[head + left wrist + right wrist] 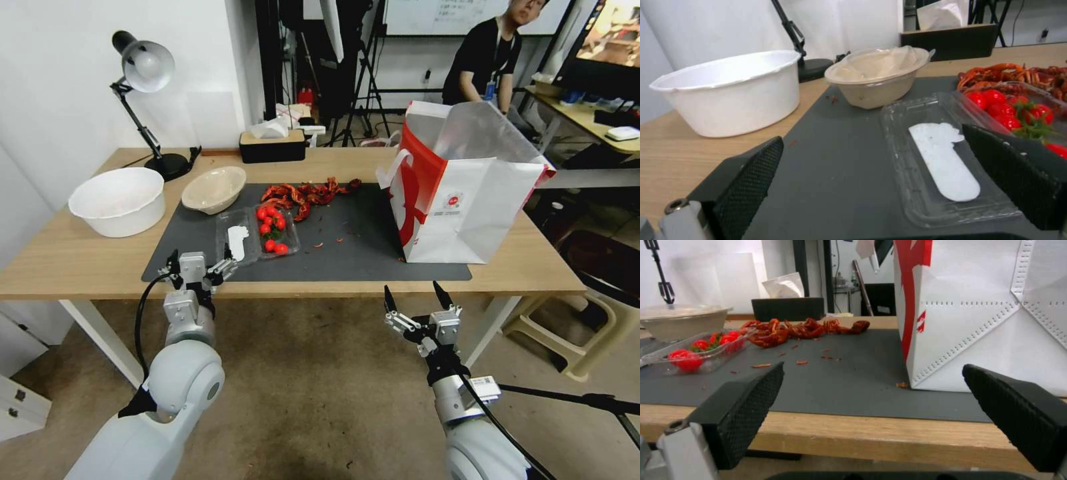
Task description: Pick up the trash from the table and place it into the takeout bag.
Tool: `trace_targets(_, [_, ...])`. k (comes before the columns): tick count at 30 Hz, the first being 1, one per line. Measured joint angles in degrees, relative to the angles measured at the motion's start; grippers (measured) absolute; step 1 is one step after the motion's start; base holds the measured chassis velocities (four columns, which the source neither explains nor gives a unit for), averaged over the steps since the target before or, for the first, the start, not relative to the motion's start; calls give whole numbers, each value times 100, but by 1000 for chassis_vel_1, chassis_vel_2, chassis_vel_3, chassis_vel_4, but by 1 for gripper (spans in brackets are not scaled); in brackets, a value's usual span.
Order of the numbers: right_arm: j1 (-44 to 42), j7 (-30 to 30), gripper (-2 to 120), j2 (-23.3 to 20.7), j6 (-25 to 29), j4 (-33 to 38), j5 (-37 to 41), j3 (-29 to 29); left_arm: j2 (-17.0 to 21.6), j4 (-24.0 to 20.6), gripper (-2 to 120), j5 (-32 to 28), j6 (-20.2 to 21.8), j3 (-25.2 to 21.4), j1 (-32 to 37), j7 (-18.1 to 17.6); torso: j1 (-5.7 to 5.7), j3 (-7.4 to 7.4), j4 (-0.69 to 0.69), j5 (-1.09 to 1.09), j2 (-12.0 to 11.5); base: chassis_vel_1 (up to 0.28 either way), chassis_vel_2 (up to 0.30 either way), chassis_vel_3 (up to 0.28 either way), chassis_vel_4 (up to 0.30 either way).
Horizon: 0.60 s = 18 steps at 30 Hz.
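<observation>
Trash, a clear plastic clamshell tray [257, 235] of red cherry tomatoes, lay on the dark grey mat [347, 233]. Just before it, the left gripper [198, 265] hovered open; the right gripper [413, 301] gaped off-table.

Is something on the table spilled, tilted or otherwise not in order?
Yes. Red crayfish shells lie loose on the dark grey mat, with small red crumbs scattered toward the takeout bag. The beige bowl leans, half on the mat's edge.
</observation>
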Motion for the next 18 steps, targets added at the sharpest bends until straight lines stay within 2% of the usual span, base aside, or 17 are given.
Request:
trace_targets(5, [11,-2,100,4,0,0,1,-1,11,19,100,-48,-18,-41,7,12,1,0,0,0,0,0,0,0,0])
trace_targets(9, [31,3,100,28,0,-12,0,-7,133,375,100,-530,-195,-127,-305,145,1,0,0,-1,0,0,0,0,0])
trace_targets(11, [20,3,100,36,1,-20,-6,-7,247,525,100,-1016,-236,-135,-563,155,1,0,0,-1,0,0,0,0,0])
trace_targets(12, [0,4,100,41,4,-22,-16,-5,359,699,100,-1604,-250,-129,-932,144,1,0,1,-1,0,0,0,0,0])
trace_targets(14, [-2,4,100,42,5,-21,-17,-3,371,727,100,-1691,-251,-125,-998,137,1,0,0,0,0,0,0,0,0])
trace_targets(16, [-16,6,100,45,7,-16,-25,11,446,1066,100,-2632,-222,-62,-1647,18,1,1,-1,-2,0,0,0,0,0])
trace_targets(17, [-16,6,100,45,7,-16,-25,11,446,1066,100,-2632,-222,-62,-1647,18,1,1,-1,-2,0,0,0,0,0])
trace_targets(18, [-16,23,100,47,7,0,-30,20,490,1422,100,-3200,-153,34,-2111,-68,1,1,-1,1,0,0,0,0,0])
